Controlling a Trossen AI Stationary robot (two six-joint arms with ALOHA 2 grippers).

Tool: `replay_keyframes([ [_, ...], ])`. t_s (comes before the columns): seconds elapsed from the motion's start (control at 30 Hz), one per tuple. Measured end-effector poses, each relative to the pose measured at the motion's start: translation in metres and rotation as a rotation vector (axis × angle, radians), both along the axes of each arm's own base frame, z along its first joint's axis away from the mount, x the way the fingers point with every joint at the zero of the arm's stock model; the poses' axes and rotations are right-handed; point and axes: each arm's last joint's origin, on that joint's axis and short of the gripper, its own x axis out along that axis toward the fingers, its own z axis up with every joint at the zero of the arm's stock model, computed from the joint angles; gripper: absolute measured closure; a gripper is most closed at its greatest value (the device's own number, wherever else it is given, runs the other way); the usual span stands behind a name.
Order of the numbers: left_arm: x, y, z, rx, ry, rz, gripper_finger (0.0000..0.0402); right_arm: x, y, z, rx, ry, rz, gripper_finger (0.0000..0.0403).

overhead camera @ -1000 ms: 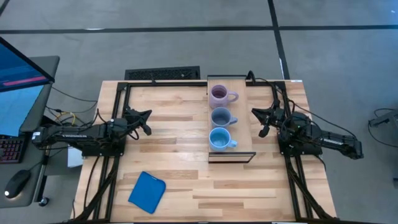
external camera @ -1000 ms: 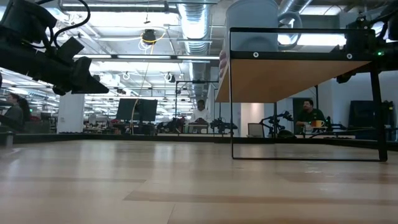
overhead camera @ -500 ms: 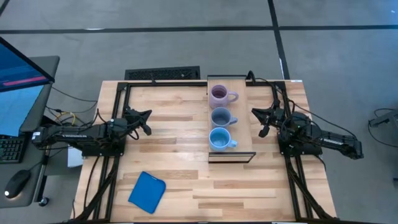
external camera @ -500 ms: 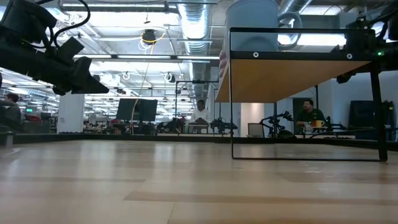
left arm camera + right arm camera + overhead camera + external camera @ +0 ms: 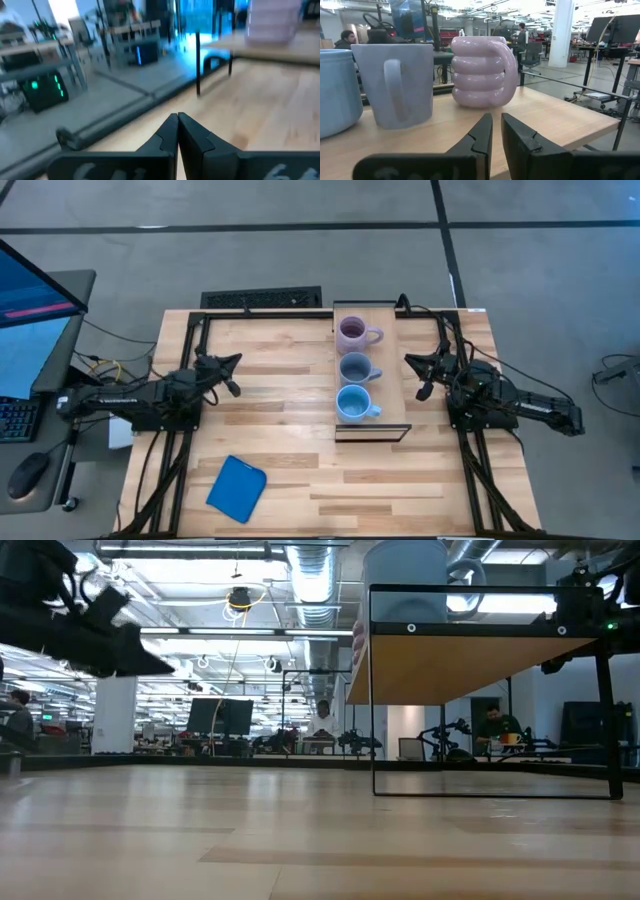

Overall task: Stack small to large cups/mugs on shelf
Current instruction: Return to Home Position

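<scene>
Held up, left arm (image 5: 130, 396), right arm (image 5: 515, 402), left jaws closed, right jaws slightly open

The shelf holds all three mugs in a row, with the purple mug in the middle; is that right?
Not quite: the grey-blue mug is in the middle; the purple mug stands at one end of the shelf, as the high view shows.

The light blue mug (image 5: 335, 90) is cut off by the picture's edge, and the left arm (image 5: 60, 625) looks blurry
</scene>
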Motion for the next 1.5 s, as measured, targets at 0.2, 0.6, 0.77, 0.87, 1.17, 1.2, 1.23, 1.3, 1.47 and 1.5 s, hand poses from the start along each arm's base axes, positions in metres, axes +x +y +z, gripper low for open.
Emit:
replay_keyframes([
  [0.2, -0.010, 0.000, 0.012, 0.077, -0.093, 0.006, 0.0401, 0.000, 0.000, 0.000, 0.000, 0.000, 0.000, 0.0339],
  [0.6, -0.013, -0.001, 0.016, 0.147, -0.083, -0.008, 0.0401, 0.000, 0.000, 0.000, 0.000, 0.000, 0.000, 0.0339],
  [0.77, -0.013, -0.002, 0.016, 0.198, -0.031, -0.006, 0.0401, 0.000, 0.000, 0.000, 0.000, 0.000, 0.000, 0.0339],
  [0.87, -0.013, -0.002, 0.016, 0.213, -0.016, -0.006, 0.0401, 0.000, 0.000, 0.000, 0.000, 0.000, 0.000, 0.0339],
  [1.17, -0.013, -0.002, 0.016, 0.213, -0.015, -0.005, 0.0401, 0.000, 0.000, 0.000, 0.000, 0.000, 0.000, 0.0339],
  [1.2, -0.013, -0.002, 0.016, 0.213, -0.015, -0.004, 0.0401, 0.000, 0.000, 0.000, 0.000, 0.000, 0.000, 0.0339],
  [1.23, -0.013, -0.002, 0.016, 0.213, -0.015, -0.004, 0.0401, 0.000, 0.000, 0.000, 0.000, 0.000, 0.000, 0.0339],
  [1.3, -0.013, -0.002, 0.016, 0.213, -0.015, -0.004, 0.0401, 0.000, 0.000, 0.000, 0.000, 0.000, 0.000, 0.0339],
  [1.47, -0.013, -0.002, 0.016, 0.213, -0.016, -0.003, 0.0401, 0.000, 0.000, 0.000, 0.000, 0.000, 0.000, 0.0339],
  [1.5, -0.013, -0.002, 0.016, 0.213, -0.015, -0.003, 0.0401, 0.000, 0.000, 0.000, 0.000, 0.000, 0.000, 0.0339],
])
